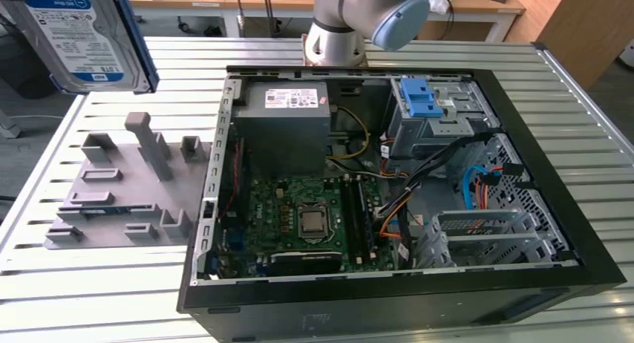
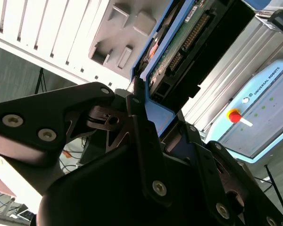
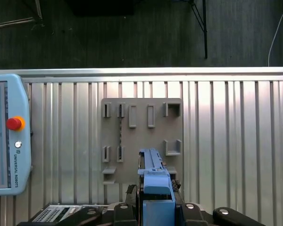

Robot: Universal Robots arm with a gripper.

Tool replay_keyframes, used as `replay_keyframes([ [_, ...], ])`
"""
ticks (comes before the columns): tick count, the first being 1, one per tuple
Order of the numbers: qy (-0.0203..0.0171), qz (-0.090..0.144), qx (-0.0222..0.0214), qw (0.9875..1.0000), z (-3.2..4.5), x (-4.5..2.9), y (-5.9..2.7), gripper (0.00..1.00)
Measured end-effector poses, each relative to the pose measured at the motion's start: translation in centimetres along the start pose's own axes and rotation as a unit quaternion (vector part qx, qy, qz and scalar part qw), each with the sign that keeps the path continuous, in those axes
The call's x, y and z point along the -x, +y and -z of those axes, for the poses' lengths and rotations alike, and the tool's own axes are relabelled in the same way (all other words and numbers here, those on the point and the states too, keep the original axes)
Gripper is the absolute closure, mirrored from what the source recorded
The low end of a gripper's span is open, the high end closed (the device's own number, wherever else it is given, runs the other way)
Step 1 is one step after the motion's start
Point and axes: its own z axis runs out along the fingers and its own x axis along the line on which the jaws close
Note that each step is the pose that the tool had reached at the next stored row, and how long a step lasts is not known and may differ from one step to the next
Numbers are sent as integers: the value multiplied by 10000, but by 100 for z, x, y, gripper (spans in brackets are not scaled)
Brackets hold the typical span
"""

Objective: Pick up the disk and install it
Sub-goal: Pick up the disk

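My claw (image 2: 140, 96) is clamped tight on the disk (image 2: 179, 44) by its blue bracket. I hold it in the air straight above the grey fixture plate (image 3: 141, 136), so I judge the pick-up done and the install not yet done. That calls for a steady grip and squaring the disk to a bay in the open computer case (image 1: 554, 172), well apart from me. The exterior view shows the white-and-blue label (image 1: 79, 31) and the case, while the second wrist view shows my fingers (image 2: 144, 136) on the bracket.

Disk (image 1: 82, 40) cut off by exterior view's top edge; arm (image 1: 340, 33) likewise.
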Motion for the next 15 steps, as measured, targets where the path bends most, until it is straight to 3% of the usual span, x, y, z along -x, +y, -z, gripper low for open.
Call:
replay_keyframes([
  [6, 0, 0, 0, 10000, 3, -16, -151, 64],
  [15, 1, 0, 1, 10000, 5, -14, -278, 64],
])
